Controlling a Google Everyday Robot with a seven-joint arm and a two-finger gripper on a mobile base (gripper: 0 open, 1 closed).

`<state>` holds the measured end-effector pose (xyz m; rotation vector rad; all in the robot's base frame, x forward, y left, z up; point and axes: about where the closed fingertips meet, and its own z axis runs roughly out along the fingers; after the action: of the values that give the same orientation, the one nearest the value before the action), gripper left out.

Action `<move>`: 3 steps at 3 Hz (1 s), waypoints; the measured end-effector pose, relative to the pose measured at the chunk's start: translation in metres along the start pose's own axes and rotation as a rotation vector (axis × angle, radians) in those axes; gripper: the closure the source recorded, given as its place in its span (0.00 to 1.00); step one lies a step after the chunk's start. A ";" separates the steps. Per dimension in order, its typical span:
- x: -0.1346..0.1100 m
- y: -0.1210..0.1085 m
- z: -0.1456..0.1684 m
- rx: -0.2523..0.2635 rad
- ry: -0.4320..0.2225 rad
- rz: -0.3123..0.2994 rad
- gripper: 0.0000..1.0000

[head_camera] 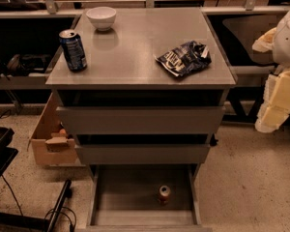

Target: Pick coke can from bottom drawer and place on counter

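Red coke can [164, 193] upright, seemingly, in open bottom drawer [125, 192]; gripper [276, 100] far right.

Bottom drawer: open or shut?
Open. The bottom drawer is pulled out, its floor exposed, the coke can upright inside. The gripper sits at the picture's right edge, away from it.

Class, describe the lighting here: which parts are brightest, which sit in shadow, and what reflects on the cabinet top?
Camera view: the counter is the brightest surface and carries a soft reflection of the white bowl; the open bottom drawer sits in shadow, leaving the coke can dim; the tool, at the right edge beside the counter, is warmly lit.
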<state>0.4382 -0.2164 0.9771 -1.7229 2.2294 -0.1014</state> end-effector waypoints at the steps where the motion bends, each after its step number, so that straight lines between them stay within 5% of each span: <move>1: 0.000 0.000 0.000 0.000 0.000 0.000 0.00; 2: 0.003 0.008 0.013 0.009 -0.033 0.052 0.00; 3: 0.014 0.042 0.034 0.026 -0.128 0.109 0.00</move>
<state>0.4056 -0.2138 0.9315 -1.5452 2.2127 0.0057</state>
